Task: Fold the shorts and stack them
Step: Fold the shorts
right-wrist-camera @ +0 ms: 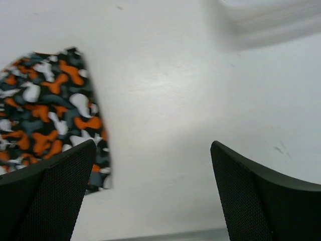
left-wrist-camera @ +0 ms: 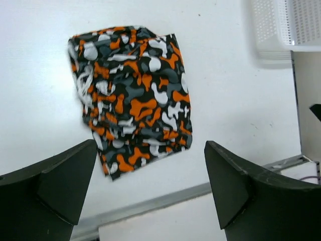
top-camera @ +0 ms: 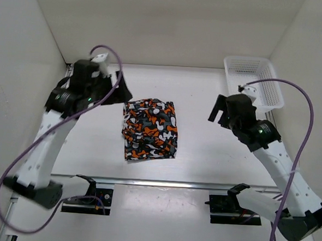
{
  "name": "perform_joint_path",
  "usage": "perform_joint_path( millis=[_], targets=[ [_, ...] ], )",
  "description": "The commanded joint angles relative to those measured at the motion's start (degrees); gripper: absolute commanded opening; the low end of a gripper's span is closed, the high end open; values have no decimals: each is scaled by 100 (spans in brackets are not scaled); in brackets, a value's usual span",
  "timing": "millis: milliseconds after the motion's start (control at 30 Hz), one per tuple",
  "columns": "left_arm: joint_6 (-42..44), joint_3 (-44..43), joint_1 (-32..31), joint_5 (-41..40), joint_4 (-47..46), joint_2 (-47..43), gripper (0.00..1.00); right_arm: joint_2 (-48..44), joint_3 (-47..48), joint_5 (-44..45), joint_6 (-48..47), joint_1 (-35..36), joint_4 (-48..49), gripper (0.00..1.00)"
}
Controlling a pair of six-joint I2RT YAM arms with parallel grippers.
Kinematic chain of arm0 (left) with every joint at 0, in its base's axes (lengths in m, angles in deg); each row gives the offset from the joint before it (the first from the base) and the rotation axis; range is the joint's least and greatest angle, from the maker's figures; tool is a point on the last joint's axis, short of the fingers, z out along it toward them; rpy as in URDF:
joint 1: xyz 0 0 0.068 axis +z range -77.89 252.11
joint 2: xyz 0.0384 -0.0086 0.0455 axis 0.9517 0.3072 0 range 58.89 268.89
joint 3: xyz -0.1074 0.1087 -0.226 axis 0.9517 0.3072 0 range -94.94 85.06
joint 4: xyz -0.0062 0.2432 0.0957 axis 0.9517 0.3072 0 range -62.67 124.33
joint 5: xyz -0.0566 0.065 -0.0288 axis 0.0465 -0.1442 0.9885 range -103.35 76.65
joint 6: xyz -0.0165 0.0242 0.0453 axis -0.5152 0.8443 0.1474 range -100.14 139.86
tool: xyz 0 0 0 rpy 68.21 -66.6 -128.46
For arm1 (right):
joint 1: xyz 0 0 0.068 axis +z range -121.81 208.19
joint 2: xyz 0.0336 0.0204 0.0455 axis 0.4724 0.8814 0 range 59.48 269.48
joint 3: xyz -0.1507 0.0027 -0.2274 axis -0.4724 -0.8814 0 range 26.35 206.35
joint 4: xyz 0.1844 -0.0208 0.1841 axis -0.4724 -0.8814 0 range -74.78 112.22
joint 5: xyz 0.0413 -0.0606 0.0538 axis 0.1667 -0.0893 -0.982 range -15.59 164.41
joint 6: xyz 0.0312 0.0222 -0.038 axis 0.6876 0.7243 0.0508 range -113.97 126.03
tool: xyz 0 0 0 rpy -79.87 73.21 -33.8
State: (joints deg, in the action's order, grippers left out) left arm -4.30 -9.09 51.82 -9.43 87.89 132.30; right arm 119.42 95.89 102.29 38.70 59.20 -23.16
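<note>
White surface (top-camera: 202, 156) carries the folded shorts (top-camera: 149, 129) at frame centre, long axis vertical; left jaws nearer, both pairs wide open, empty.

shorts (top-camera: 149, 129) — orange, white, black, grey camouflage

I'm working inside a white box: left wall (top-camera: 18, 46), back wall (top-camera: 167, 22) and right wall (top-camera: 313, 48) are closing in three sides. White table (top-camera: 202, 156) is lying flat under me, matte, showing a few faint marks. Metal rail (top-camera: 162, 182) is running along its near edge. White mesh basket (top-camera: 272, 94) is sitting in the far right corner, by the right wall. Light is falling evenly, casting soft shadows.
</note>
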Motion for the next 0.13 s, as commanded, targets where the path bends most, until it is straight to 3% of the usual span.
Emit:
perform_joint_path(
  millis=[0,100],
  targets=[
    [-343,905,8,-225,-26,-922,99,-456,-423,570,-6,-103,-831,99],
    [-623,1485,8,-357,-79,-1837,99,-975,-773,701,117,-156,-911,99]
  ],
)
